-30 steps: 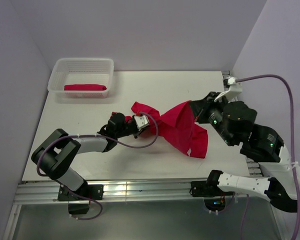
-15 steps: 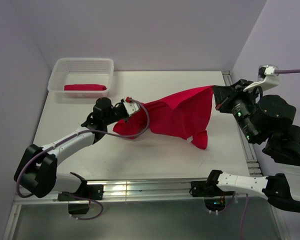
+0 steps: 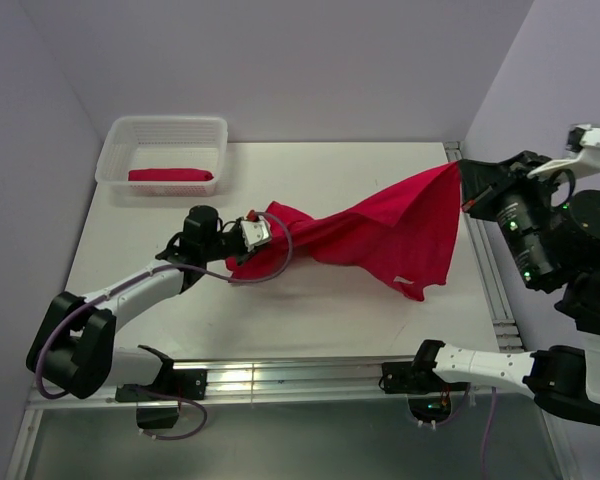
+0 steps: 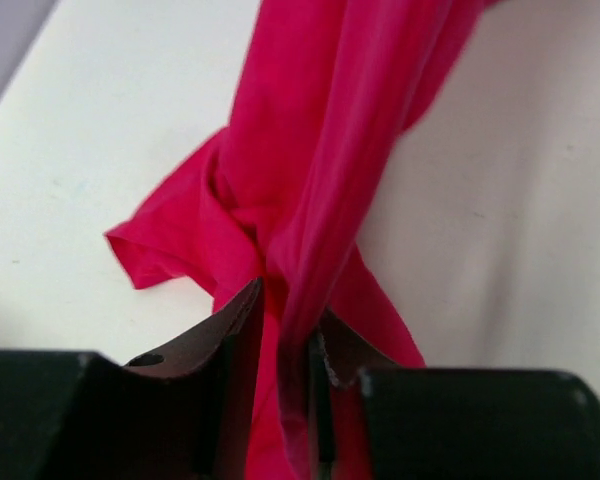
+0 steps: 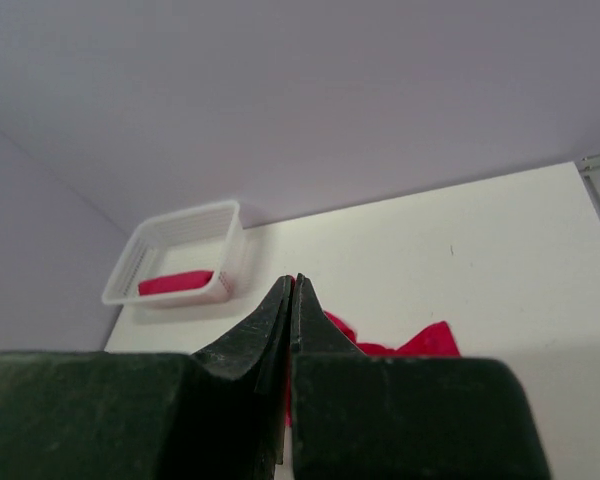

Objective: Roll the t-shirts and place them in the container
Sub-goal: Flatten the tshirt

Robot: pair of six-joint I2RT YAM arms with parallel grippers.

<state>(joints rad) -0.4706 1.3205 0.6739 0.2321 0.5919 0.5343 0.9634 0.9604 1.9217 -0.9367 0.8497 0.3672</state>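
Left gripper (image 3: 258, 230), mid-frame, has a bunched end of the t-shirt (image 3: 380, 235) loosely between its fingers; right gripper (image 3: 464, 186) clamps a corner at right — likely to spread it for rolling.

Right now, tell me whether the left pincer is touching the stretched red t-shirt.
Touching. The left wrist view shows the t-shirt bunched inside the left pincer, with cloth lying loosely against the inner face of the right finger.

Dark fingers of the right gripper (image 5: 292, 285) pressed together, tips up, centre frame — a sliver of crimson-red soft cloth t-shirt (image 5: 420, 342) in the seam btwn them, more bunched just behind on the white table (image 5: 460, 230). Far left: white plastic lattice basket (image 5: 230, 250) w/ a second red t-shirt (image 5: 177, 283) inside — a flat bundle.
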